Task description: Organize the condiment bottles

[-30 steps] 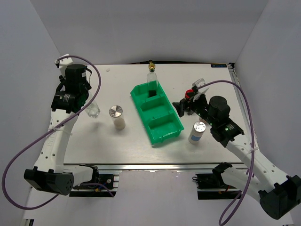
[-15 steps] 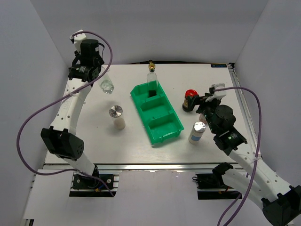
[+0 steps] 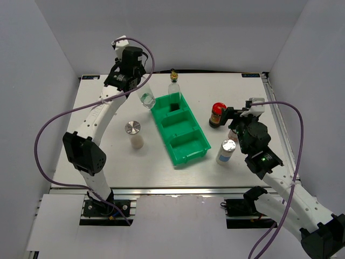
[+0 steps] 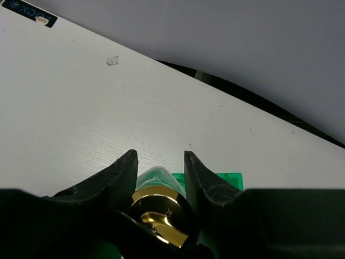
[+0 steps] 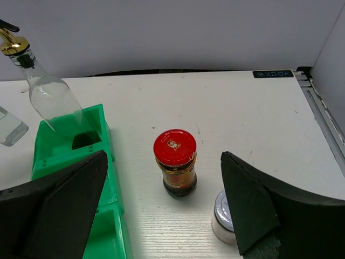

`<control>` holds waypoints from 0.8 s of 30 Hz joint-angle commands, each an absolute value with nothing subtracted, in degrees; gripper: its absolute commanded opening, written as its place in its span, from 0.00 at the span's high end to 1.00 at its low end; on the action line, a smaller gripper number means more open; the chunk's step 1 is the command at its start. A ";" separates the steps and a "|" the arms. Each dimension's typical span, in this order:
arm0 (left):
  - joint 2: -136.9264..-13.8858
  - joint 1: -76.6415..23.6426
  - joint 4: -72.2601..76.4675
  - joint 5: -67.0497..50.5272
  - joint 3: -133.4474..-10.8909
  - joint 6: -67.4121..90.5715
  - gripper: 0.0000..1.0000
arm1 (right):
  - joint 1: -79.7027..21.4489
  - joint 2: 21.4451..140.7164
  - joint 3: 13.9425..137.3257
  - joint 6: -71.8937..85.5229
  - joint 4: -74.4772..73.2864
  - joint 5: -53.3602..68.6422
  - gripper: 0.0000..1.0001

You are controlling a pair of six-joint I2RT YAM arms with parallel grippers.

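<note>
A small dark sticker (image 5: pixel 273 74) at the far edge of the white counter (image 5: pixel 242 118) reads "XDOF". The emblem on the red-lidded dark jar (image 5: pixel 176 162) is illegible.

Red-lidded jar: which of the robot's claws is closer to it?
Right. The right gripper sits open well above and short of the red-lidded jar; the left gripper is across the green tray, holding a glass bottle.
</note>
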State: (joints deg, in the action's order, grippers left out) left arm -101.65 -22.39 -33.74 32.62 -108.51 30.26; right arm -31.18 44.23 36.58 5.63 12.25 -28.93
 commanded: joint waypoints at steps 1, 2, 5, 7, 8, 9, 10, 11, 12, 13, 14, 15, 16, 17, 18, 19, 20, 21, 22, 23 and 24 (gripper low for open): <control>-99.41 -23.28 -27.16 35.77 -109.70 33.57 1.00 | -31.02 43.94 36.12 5.80 16.08 -30.94 0.11; -99.32 -23.46 -26.03 35.68 -109.08 34.01 1.00 | -30.94 43.95 36.12 5.80 16.08 -31.02 0.11; -99.23 -24.60 -25.05 35.86 -107.49 36.55 1.00 | -30.85 43.94 36.04 5.63 16.17 -31.20 0.11; -99.14 -25.13 -24.61 37.00 -106.88 37.09 1.00 | -30.85 43.95 36.04 5.63 16.17 -31.11 0.11; -99.05 -25.48 -24.44 37.61 -106.61 37.44 1.00 | -30.85 43.95 35.95 5.71 16.26 -31.20 0.11; -98.97 -26.10 -24.09 38.57 -106.00 37.62 1.00 | -30.76 43.86 35.95 5.71 16.35 -31.20 0.11; -99.14 -26.36 -23.82 39.02 -106.00 37.79 1.00 | -30.76 43.94 35.95 5.71 16.35 -31.11 0.11; -99.40 -26.80 -23.91 39.11 -106.00 37.97 1.00 | -30.85 43.95 35.95 5.63 16.35 -31.11 0.11; -99.84 -26.89 -23.91 39.37 -106.08 38.23 1.00 | -30.85 43.86 35.95 5.63 16.35 -31.20 0.10; -100.10 -26.98 -24.08 39.46 -106.17 38.49 1.00 | -30.76 43.86 35.95 5.54 16.35 -31.11 0.11; -100.37 -27.16 -24.08 39.46 -106.26 38.84 1.00 | -30.76 43.68 35.95 5.54 16.26 -30.94 0.10; -100.72 -27.33 -24.08 39.72 -106.09 39.02 1.00 | -30.76 43.59 35.86 5.54 16.17 -30.76 0.11; -100.90 -27.51 -23.91 39.64 -105.91 39.46 1.00 | -30.76 43.33 35.86 5.62 16.35 -30.67 0.11; -100.90 -27.51 -23.65 39.64 -105.73 39.64 1.00 | -30.76 43.24 35.77 5.62 16.35 -30.67 0.10; -101.25 -27.68 -23.38 39.64 -105.65 39.81 1.00 | -30.67 43.16 35.60 5.62 16.43 -30.59 0.11; -101.42 -27.95 -23.47 39.64 -105.73 40.08 1.00 | -30.76 43.15 35.60 5.54 16.44 -30.67 0.11; -101.69 -28.04 -23.64 39.55 -105.82 40.17 1.00 | -30.76 43.07 35.60 5.54 16.52 -30.76 0.11; -102.12 -28.21 -23.90 39.64 -105.99 40.25 1.00 | -30.67 42.98 35.51 5.54 16.52 -30.76 0.11; -102.22 -28.56 -24.08 40.07 -106.00 40.43 1.00 | -30.67 42.89 35.51 5.45 16.52 -30.67 0.11; -102.39 -28.74 -24.08 40.34 -105.82 40.52 1.00 | -30.67 42.80 35.51 5.45 16.52 -30.85 0.11; -102.48 -28.91 -24.08 40.60 -105.65 40.69 1.00 | -30.59 42.72 35.42 5.45 16.52 -30.85 0.11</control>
